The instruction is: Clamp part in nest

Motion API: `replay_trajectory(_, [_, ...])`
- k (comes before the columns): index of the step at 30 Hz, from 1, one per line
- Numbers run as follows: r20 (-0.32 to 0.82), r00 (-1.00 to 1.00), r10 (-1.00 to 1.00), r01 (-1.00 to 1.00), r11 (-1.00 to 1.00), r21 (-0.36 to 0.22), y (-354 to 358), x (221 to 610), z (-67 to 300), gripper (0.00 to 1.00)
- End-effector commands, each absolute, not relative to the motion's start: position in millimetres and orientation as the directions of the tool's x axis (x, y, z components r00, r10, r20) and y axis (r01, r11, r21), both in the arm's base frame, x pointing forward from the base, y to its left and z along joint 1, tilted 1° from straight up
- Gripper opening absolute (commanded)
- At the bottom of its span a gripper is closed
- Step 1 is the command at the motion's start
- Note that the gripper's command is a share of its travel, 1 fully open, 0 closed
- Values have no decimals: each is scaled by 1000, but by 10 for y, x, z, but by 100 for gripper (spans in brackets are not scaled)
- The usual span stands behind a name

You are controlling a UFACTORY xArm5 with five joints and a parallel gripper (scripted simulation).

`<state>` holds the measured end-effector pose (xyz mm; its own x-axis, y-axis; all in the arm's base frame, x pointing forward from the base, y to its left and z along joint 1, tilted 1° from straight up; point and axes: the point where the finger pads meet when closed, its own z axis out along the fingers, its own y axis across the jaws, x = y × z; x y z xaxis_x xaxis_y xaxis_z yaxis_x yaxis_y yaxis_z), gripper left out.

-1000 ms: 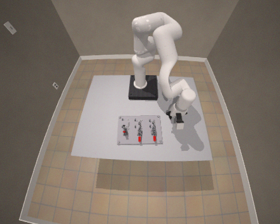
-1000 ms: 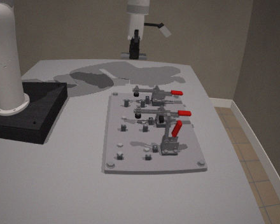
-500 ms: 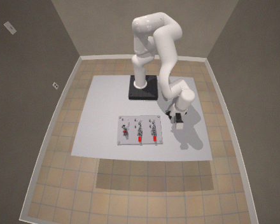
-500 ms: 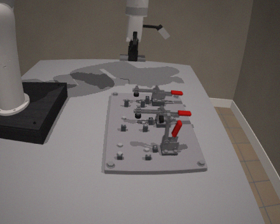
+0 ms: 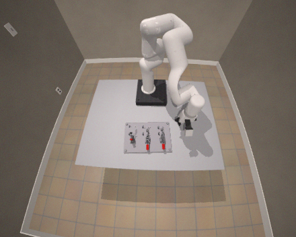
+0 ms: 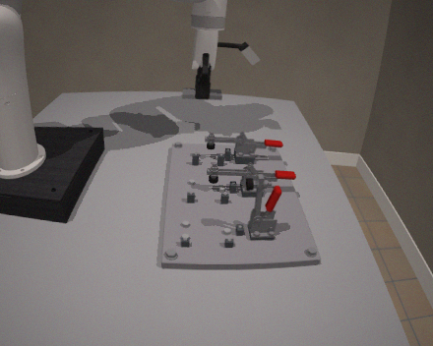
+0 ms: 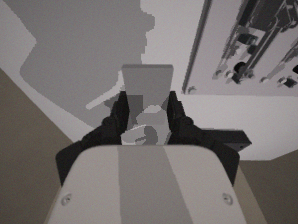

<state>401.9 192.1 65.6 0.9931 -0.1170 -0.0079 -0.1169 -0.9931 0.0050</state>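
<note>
The grey block (image 7: 148,82) is held above the table, pinched across its width, beside the fixture plate (image 6: 173,216). On the plate, two clamps (image 6: 242,146) lie down with red handles level; the nearest clamp (image 6: 262,221) stands open, handle up.

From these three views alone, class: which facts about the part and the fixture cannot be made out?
- Part: its underside in the wrist view, hidden by the gripper shut on it.
- Rest pads on the fixture: too small in the top view.
- Fixture in the wrist view: cut off by the frame edge.
</note>
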Motion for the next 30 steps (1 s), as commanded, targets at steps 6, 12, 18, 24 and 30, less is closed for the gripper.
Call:
replay_trajectory(6, [-4, 993, -117, -117, -993, 3, 1930, 4006, 620, 0])
replay_trajectory(12, [-4, 993, -117, -117, -993, 3, 1931, 3992, 593, 0])
replay_trajectory(18, [-4, 993, -117, -117, -993, 3, 1932, 3986, 581, 0])
replay_trajectory(24, [-4, 993, -117, -117, -993, 3, 1932, 3985, 580, 0])
replay_trajectory(30, [-4, 993, -117, -117, -993, 3, 1932, 3985, 580, 0])
